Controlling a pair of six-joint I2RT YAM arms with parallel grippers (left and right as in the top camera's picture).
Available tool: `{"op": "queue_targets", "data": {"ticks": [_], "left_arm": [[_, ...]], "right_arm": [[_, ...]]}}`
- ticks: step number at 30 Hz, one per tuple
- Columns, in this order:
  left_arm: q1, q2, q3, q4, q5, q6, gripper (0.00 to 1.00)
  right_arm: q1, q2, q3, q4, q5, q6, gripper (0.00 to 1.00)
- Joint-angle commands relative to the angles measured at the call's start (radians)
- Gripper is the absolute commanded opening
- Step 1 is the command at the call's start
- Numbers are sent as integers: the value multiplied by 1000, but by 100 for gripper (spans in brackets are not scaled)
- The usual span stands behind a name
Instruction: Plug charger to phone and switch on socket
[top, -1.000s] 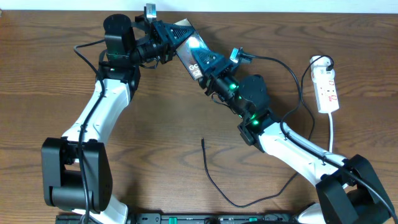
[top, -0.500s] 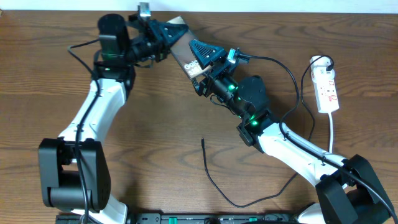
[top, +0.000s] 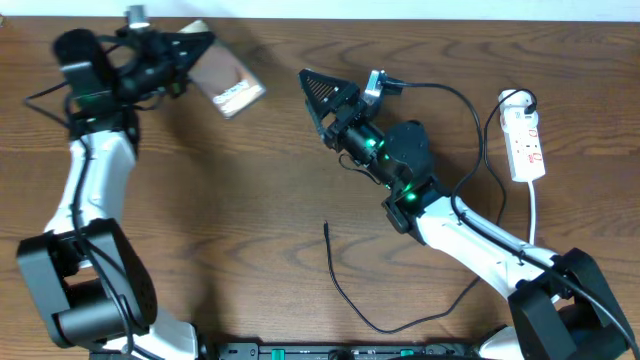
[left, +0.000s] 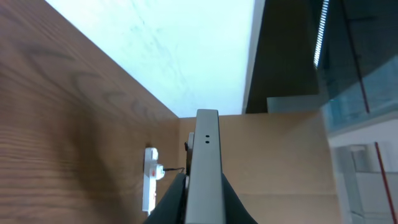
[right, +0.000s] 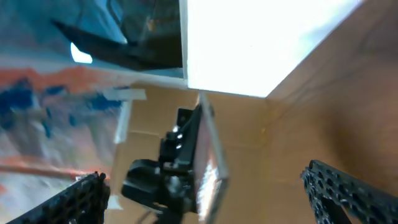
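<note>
Since half a second ago the left arm has swung off toward the far-left corner of the brown wooden table (top: 210, 230), taking the flat dark brownish rectangular phone (top: 232, 85) away from the right arm, which has stayed put. The phone now sits near the table's far edge, gripped at one end by the left gripper (top: 197, 58). The left wrist view shows it edge-on, with the jaws pressed against both faces. It hangs clear of the wood. The right gripper (top: 320, 98) is well apart from the phone, and its jaws are spread and empty, as its wrist view confirms. The thin long black charger cable (top: 332, 272) lies loose on the table in front of the right arm, and its narrow plug tip (top: 326, 228) is untouched. The small white elongated power strip (top: 527, 140) with red switch marks lies at the far right, with a black plug and cable in its top end. Judged from this layout, the step in hand is presenting the phone, and neither plugging nor switching has begun. The next move calls for the right gripper to descend on the cable just behind the tip and pinch it with the tip pointing outward. The left arm would need to hold the phone steady with its port end exposed and within reach.
</note>
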Motion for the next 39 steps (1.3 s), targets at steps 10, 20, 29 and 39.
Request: {"op": "queue_targets", "data": {"ticks": [10, 20, 29, 39], "left_arm": [[55, -16, 23, 267, 342, 30, 7], [55, -16, 23, 266, 341, 144, 7], [55, -16, 23, 266, 341, 144, 8], [55, -16, 18, 266, 341, 151, 7]], "right_arm": [[-57, -10, 159, -499, -344, -486, 99], [18, -10, 299, -1252, -302, -716, 99], [121, -10, 294, -1452, -187, -716, 99], [254, 50, 294, -1588, 121, -571, 99]]}}
